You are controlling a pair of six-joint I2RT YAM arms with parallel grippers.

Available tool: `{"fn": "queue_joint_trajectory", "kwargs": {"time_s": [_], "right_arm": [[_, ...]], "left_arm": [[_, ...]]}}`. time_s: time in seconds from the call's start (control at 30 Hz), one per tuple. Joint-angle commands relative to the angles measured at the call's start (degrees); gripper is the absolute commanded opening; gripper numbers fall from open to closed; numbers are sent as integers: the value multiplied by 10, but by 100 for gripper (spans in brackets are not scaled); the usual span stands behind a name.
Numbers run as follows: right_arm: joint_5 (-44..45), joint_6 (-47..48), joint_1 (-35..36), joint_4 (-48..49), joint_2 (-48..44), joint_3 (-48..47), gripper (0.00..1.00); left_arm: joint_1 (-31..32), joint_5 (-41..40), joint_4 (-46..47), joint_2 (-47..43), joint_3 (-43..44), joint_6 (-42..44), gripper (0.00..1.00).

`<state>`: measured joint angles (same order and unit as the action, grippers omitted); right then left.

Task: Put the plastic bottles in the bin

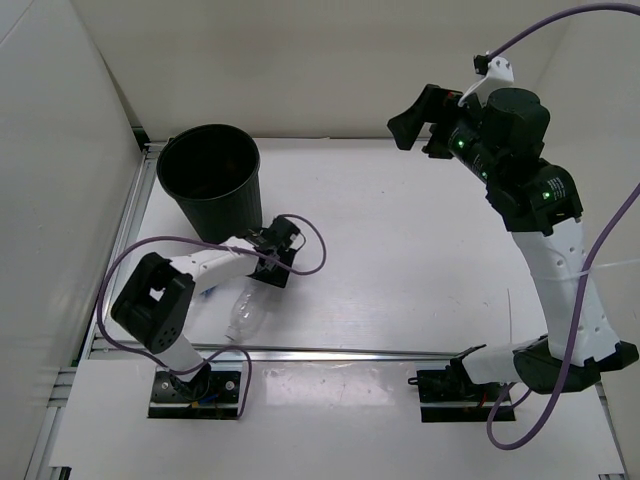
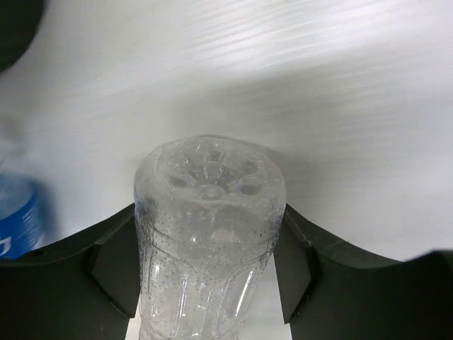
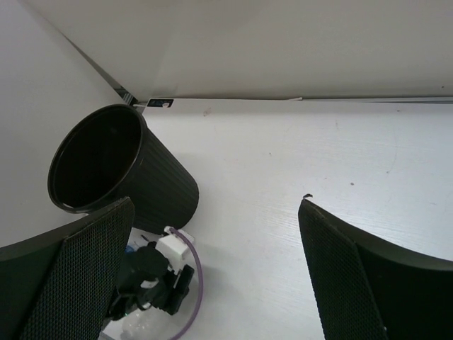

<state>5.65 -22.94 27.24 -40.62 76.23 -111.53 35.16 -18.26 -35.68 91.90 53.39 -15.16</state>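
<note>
A clear, fluted bottle (image 2: 210, 234), beaded with droplets, lies on the smooth white table (image 1: 400, 260) near the ribbed black bin (image 1: 222, 212). The left gripper (image 2: 210, 262) presses on both its sides. A blue-labelled bottle (image 2: 18, 219) lies just beside. The right gripper (image 3: 216, 283), fingers wide apart, hangs above open tabletop.

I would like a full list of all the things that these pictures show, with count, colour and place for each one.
bin: one, black, upright, far left of the table.
clear bottle: one, transparent, lying near left.
blue-labelled bottle: one, beside the clear bottle, mostly hidden.
table: one, white.
cables: two, purple, one along each arm.
left gripper: one, black, closed against the clear bottle's sides.
right gripper: one, black, open, raised at far right.
</note>
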Motion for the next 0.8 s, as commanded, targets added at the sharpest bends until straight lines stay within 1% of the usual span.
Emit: {"fn": "queue_joint_trajectory", "kwargs": {"time_s": [0.0, 0.1, 0.17, 0.23, 0.27, 0.33, 0.37, 0.43, 0.47, 0.53, 0.57, 0.6, 0.67, 0.7, 0.73, 0.77], "right_arm": [[23, 3, -1, 9, -11, 3, 100], [37, 3, -1, 9, -11, 9, 100], [52, 3, -1, 9, -16, 9, 100], [86, -3, -1, 9, -21, 9, 100], [102, -3, -1, 9, -21, 9, 100], [133, -3, -1, 9, -27, 9, 100], [144, 3, -8, 9, -27, 9, 100], [168, 3, -15, 3, -33, 9, 100], [174, 3, -20, 3, -33, 9, 100], [174, 8, -20, -3, -38, 14, 100], [174, 8, -20, -3, -38, 14, 100], [174, 8, -20, -9, -38, 14, 100], [174, 8, -20, -15, -44, 14, 100], [174, 8, -20, -15, -44, 14, 100], [174, 8, -20, -15, -50, 14, 100], [174, 8, -20, -21, -50, 14, 100]], "left_arm": [[59, 34, 13, 2, 49, -5, 31], [109, 29, 1, 16, 93, 7, 18], [129, 24, -12, 16, 136, 13, 13], [155, 1, -20, 16, 173, 18, 11], [161, -5, -20, 16, 216, 26, 11], [168, -28, -31, 11, 269, 45, 11], [168, -37, -31, 5, 328, 52, 11], [168, -79, -36, 5, 393, 77, 11], [168, -93, -36, 5, 466, 88, 11], [161, -120, -36, 37, 556, 133, 11], [150, -120, -36, 50, 600, 150, 11], [144, -125, -36, 65, 692, 184, 11], [123, -137, -30, 113, 783, 216, 11], [114, -137, -22, 127, 854, 235, 11], [106, -137, -11, 143, 875, 266, 11], [82, -137, 21, 143, 885, 279, 11]]}}
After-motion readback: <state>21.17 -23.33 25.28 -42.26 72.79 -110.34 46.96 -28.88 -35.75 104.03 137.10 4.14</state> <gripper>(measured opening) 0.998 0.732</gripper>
